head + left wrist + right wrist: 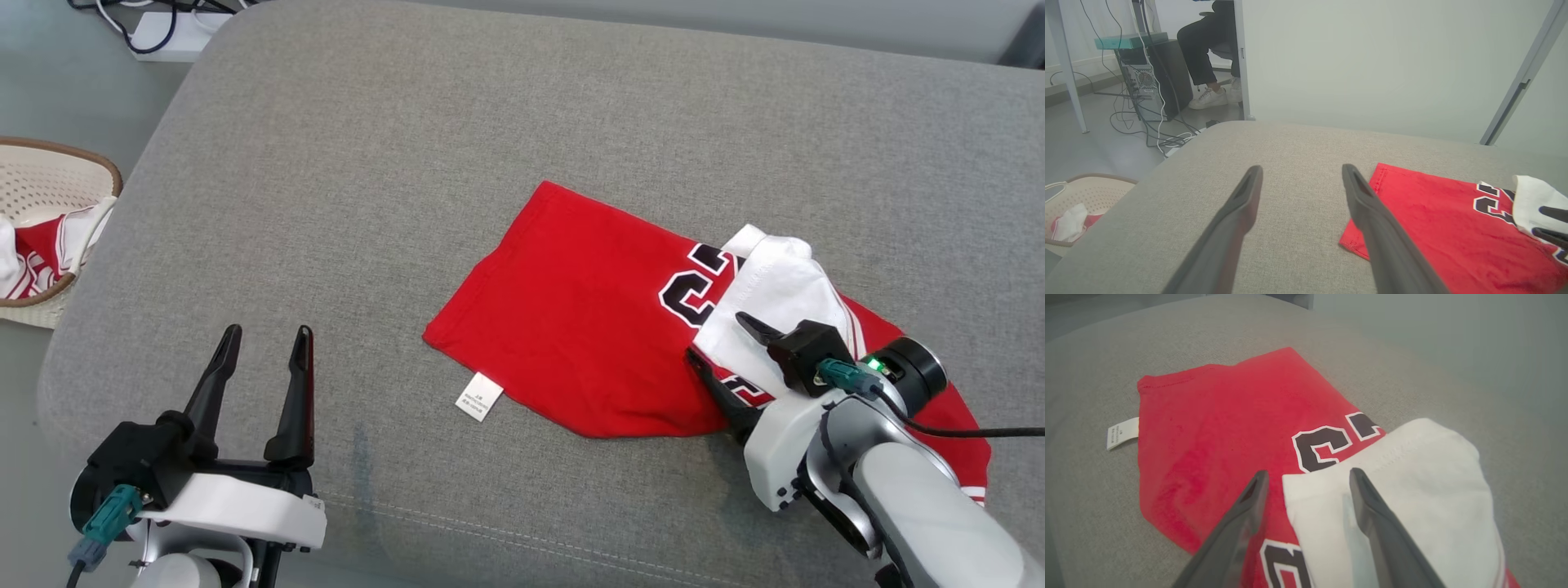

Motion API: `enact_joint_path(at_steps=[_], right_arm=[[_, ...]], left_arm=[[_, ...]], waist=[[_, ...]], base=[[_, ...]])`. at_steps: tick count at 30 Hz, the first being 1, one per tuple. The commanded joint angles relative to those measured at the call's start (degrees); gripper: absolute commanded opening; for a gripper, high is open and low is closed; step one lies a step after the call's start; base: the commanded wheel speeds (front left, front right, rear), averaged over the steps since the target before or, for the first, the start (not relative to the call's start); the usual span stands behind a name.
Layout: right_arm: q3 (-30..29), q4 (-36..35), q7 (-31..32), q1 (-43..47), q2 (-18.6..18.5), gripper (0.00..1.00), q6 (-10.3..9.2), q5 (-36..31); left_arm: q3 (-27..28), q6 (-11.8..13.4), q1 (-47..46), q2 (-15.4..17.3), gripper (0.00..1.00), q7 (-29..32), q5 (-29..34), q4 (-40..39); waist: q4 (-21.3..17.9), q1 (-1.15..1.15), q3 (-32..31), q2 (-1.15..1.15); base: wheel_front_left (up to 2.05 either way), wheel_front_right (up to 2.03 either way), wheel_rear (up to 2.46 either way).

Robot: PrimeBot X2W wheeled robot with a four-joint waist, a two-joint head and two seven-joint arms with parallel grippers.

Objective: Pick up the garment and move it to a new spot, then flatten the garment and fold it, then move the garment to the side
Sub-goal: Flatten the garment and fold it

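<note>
The garment (pixel 571 318) is a red jersey with black-and-white numbers and a white sleeve (pixel 771 294) folded over it, lying on the grey cushion (pixel 490 122). It also appears in the left wrist view (pixel 1437 228) and the right wrist view (pixel 1220 428). My right gripper (pixel 722 339) (pixel 1306 477) hovers open over the sleeve's edge, one finger above the white cloth and one above the red. A white label (pixel 479 397) sticks out of the hem. My left gripper (pixel 265 333) (pixel 1300 171) stands open over bare cushion, left of the garment.
A cream basket (pixel 73 163) holding other red-and-white cloth sits on the floor to the left. A power strip with cables (pixel 167 28) lies beyond the cushion. In the left wrist view, a seated person's legs (pixel 1204 45) and a computer tower (pixel 1147 81) are far behind.
</note>
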Motion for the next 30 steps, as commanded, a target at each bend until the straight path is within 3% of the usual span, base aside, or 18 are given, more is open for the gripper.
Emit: enact_joint_path(at_steps=[1, 5, 6, 7, 9, 20, 24, 27, 29, 30], right_arm=[[1.6, -0.6, 0.8, -1.2, -0.6, 1.0, -0.17, -0.2], [2.3, 1.0, 3.3, -2.4, -1.1, 1.0, -0.17, -0.6], [2.3, 1.2, 3.9, -2.6, -1.2, 0.86, -0.17, -0.7], [2.2, 1.3, 4.2, -2.8, -1.3, 0.48, -0.17, -0.8], [1.4, 1.3, 4.7, -2.8, -1.4, 0.0, -0.17, -0.9], [-5.1, -2.3, 3.6, -1.8, -1.9, 0.0, -0.17, 0.5], [-13.4, -3.7, 1.0, -0.9, -1.7, 0.0, -0.17, 1.6], [-22.3, -6.1, -3.6, 2.0, 0.7, 0.0, -0.17, 2.8], [-23.9, -7.1, -4.8, 2.8, 1.6, 0.0, -0.17, 3.3], [-25.1, -7.9, -5.7, 3.6, 2.3, 0.2, -0.17, 3.4]], left_arm=[[2.2, -0.4, -3.1, 1.0, 1.0, -0.7, 0.4, -0.8], [2.2, -0.7, -3.3, 0.5, 1.0, -1.2, 0.3, 0.3], [2.3, -0.7, -3.4, 0.4, 1.0, -1.3, 0.2, 0.4], [2.3, -0.7, -3.4, 0.4, 1.0, -1.4, 0.2, 0.6], [2.4, -0.8, -3.5, 0.2, 1.0, -1.6, 0.2, 1.0], [2.4, -1.4, -4.2, -0.3, 1.0, -2.2, 0.1, 2.4], [2.1, -1.7, -4.5, -0.3, 1.0, -2.3, 0.2, 2.7], [2.2, -1.7, -4.6, -0.1, 1.0, -2.3, 0.2, 2.9], [2.3, -1.6, -4.6, 0.1, 1.0, -2.3, 0.2, 2.8], [2.3, -1.6, -4.5, 0.3, 1.0, -2.2, 0.2, 2.8]], waist=[[0.4, 0.0, 0.3, 0.0], [0.7, 0.0, 0.5, 0.0], [0.6, 0.0, 0.5, 0.0], [0.6, 0.0, 0.6, 0.0], [0.5, 0.0, 0.6, 0.0], [-0.8, 0.0, 0.6, 0.0], [-1.2, 0.0, 0.4, 0.0], [-2.2, 0.0, 0.0, 0.0], [-2.6, 0.0, -0.1, 0.0], [-3.1, 0.0, -0.2, 0.0]], base=[[0.0, 0.0, 0.0], [0.0, 0.0, 0.0], [0.0, 0.0, 0.0], [0.0, 0.0, 0.0], [0.0, 0.0, 0.0], [0.0, 0.0, 0.0], [0.0, 0.0, 0.0], [0.0, 0.0, 0.0], [0.0, 0.0, 0.0], [0.0, 0.0, 0.0]])
